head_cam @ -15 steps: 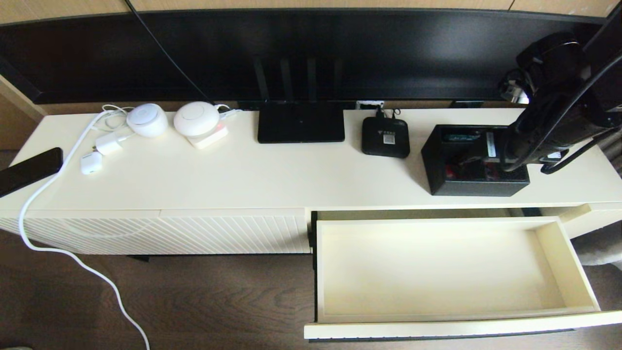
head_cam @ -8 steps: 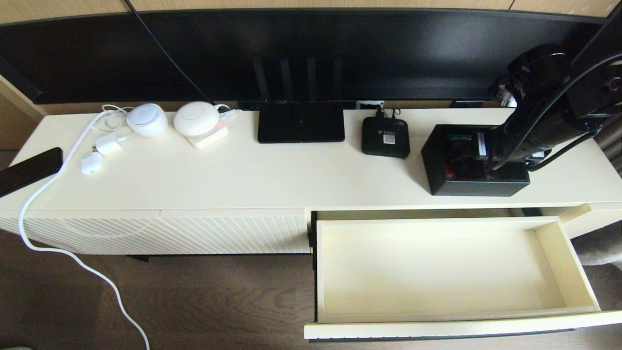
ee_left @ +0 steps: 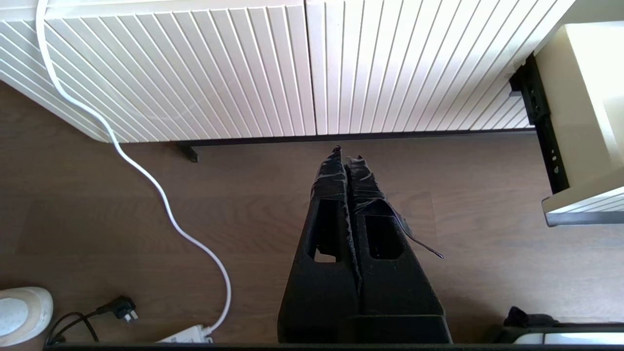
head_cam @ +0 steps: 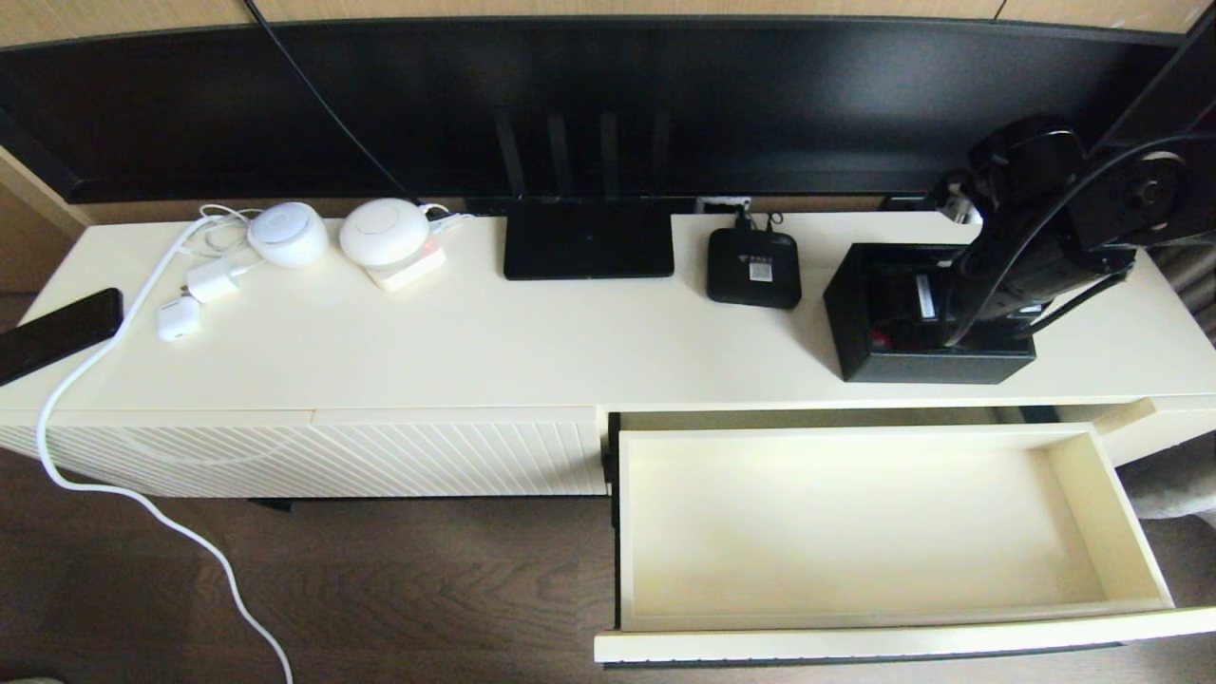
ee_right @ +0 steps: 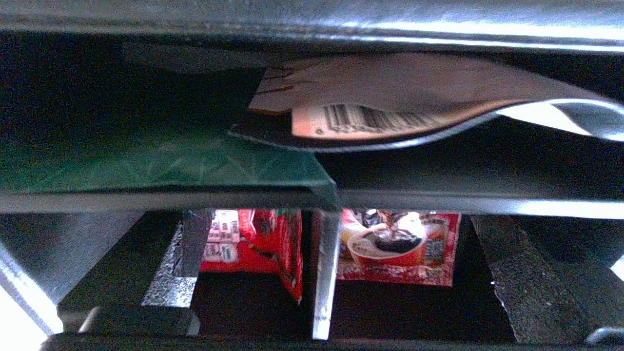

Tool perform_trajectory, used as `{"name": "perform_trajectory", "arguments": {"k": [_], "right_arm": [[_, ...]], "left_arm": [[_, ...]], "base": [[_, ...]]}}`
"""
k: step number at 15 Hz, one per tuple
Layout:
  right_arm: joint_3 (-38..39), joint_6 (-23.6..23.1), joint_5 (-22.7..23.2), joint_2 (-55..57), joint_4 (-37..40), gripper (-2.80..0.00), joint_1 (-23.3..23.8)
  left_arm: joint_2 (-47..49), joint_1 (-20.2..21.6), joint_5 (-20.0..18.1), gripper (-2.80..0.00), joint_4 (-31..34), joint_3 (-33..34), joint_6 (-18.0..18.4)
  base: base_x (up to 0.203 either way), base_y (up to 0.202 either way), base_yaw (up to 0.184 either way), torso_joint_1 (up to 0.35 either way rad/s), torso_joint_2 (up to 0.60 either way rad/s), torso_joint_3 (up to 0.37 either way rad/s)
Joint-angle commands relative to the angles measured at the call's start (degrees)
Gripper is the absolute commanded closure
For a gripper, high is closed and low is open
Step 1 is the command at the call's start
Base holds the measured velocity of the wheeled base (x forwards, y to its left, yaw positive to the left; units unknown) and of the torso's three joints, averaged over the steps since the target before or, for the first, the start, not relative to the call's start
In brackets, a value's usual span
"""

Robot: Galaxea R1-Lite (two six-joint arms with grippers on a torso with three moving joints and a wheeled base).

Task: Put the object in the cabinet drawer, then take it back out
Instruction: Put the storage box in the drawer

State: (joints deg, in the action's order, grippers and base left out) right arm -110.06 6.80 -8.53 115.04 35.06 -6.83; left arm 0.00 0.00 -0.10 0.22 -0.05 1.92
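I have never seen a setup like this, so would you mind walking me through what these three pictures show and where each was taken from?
This is a two-armed robot standing before a cream cabinet. The wide picture comes from a camera on its head, looking down. The other two come from cameras on its wrists, just behind the fingers.

On the cabinet top lie a black organizer box, a flat router, a small black device, white gadgets and a white cable. Below, the drawer is pulled open with nothing in it.

The right gripper reaches down into the box; its wrist camera sees red packets inside. The pictures do not show a grip.

The left gripper is shut, holds nothing and hangs parked above the floor.
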Motion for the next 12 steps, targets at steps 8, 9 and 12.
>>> {"name": "perform_trajectory", "arguments": {"k": [8,9,12], "right_arm": [[0.2,0.1,0.0,1.4,-1.9,-2.80,-0.4],[-0.1,0.1,0.0,1.8,-2.2,-2.80,-0.4],[-0.1,0.1,-0.3,2.1,-3.9,-1.22,-0.4]], "left_arm": [[0.1,0.0,0.0,0.00,0.0,0.0,0.0],[0.1,0.0,0.0,0.00,0.0,0.0,0.0],[0.1,0.0,0.0,0.00,0.0,0.0,0.0]], "base": [[0.000,0.000,0.000,0.000,0.00,0.000],[0.000,0.000,0.000,0.000,0.00,0.000],[0.000,0.000,0.000,0.000,0.00,0.000]]}}
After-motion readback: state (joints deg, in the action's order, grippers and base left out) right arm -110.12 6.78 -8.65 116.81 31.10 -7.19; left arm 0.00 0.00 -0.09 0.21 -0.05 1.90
